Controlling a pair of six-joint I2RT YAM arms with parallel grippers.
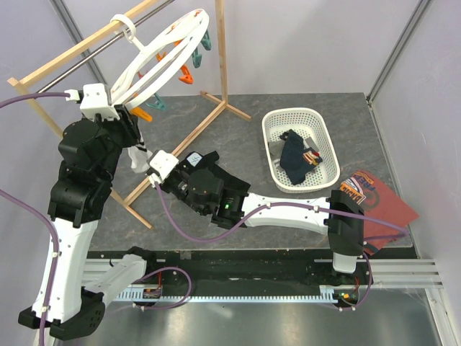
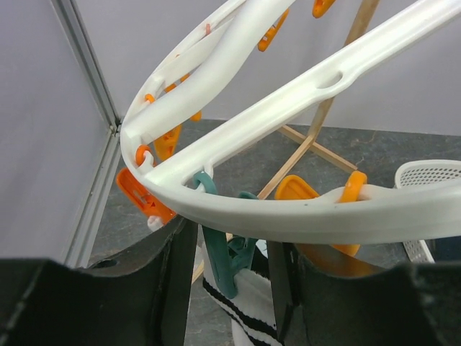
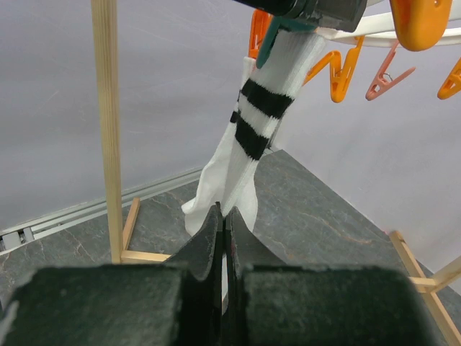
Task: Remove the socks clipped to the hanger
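The round white hanger [image 1: 166, 54] hangs by its hook from the wooden rail, with orange and teal pegs on it. A white sock with black stripes [image 1: 137, 157] hangs from a teal peg [image 2: 223, 259] under the ring [image 2: 288, 209]. My left gripper [image 2: 229, 285] is open, with one finger on each side of that peg and the sock's cuff [image 2: 252, 306]. My right gripper [image 3: 225, 216] is shut on the lower part of the same sock [image 3: 245, 144], below the hanger [image 3: 360, 25]. In the top view the right gripper [image 1: 148, 169] sits just below the left gripper [image 1: 130, 122].
A white basket [image 1: 292, 113] on the right holds dark socks [image 1: 295, 158], one with an orange-white cuff. A red-brown printed shirt [image 1: 378, 202] lies beyond it. The wooden rail frame [image 1: 220, 58] and its base struts [image 1: 180, 148] stand around the grippers. Orange pegs [image 3: 338, 72] hang close by.
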